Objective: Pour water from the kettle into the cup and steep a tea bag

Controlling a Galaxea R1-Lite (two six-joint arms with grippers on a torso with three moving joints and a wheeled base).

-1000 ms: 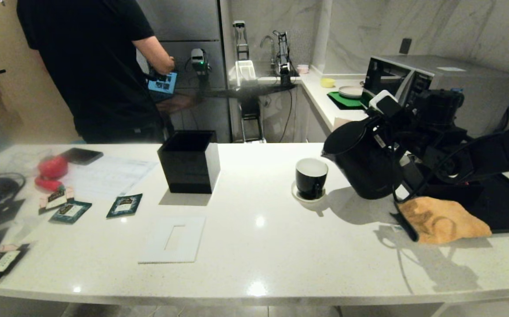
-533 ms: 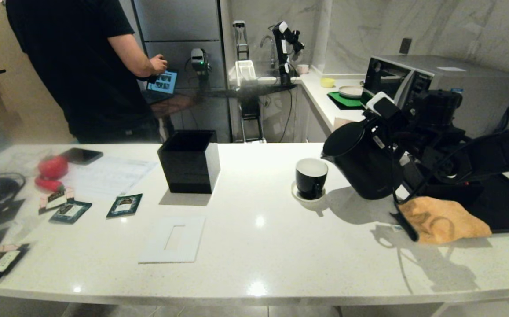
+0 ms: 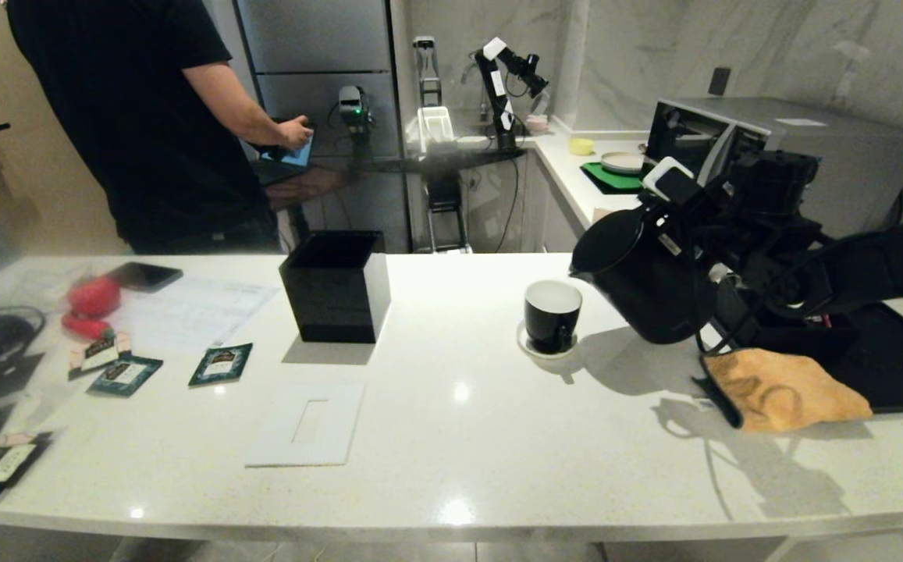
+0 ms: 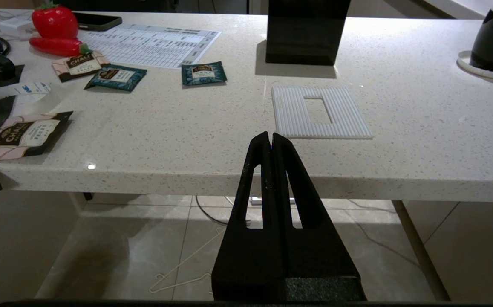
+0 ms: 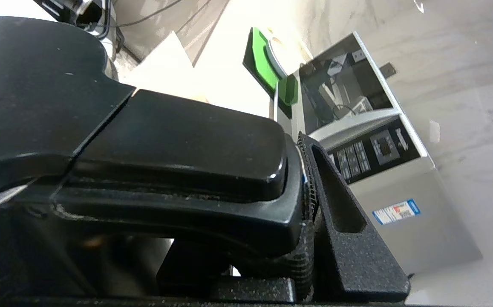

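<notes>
On the right of the white speckled worktop (image 3: 451, 421) the right pincer (image 3: 720, 234) holds the matte black kettle (image 3: 642, 281) by its handle; the right wrist view shows a ribbed black finger (image 5: 344, 221) pressed against the handle's end, so the pincer is closed around the handle and only partly open. The kettle hangs tilted, its base clear of the worktop and its pointed lip aimed at the cup (image 3: 551, 314) — lip and cup are near each other but apart. The cup, glossy black with a white inside, stands upright on a small white saucer (image 3: 533, 349) just left of the kettle. Below the arm lies a crumpled tan cloth (image 3: 787, 390), beside a black tray (image 3: 896, 367). Farther left stands a black open-topped square box (image 3: 335, 286), with a white ribbed plate (image 3: 307, 425) that has a rectangular cut-out lying in front of it. Several tea bag sachets (image 3: 221, 364) lie flat at the left part of the worktop, near a printed sheet (image 3: 186, 308), a red strawberry toy (image 3: 94, 297) and a dark phone (image 3: 144, 275). The left pincer (image 4: 270, 145) is held higher than the worktop's near edge, its two fingers pressed together on nothing. Behind the worktop a person in a black shirt (image 3: 131, 117) stands at a tablet — and a silver microwave (image 3: 794, 148) sits at the back right.
</notes>
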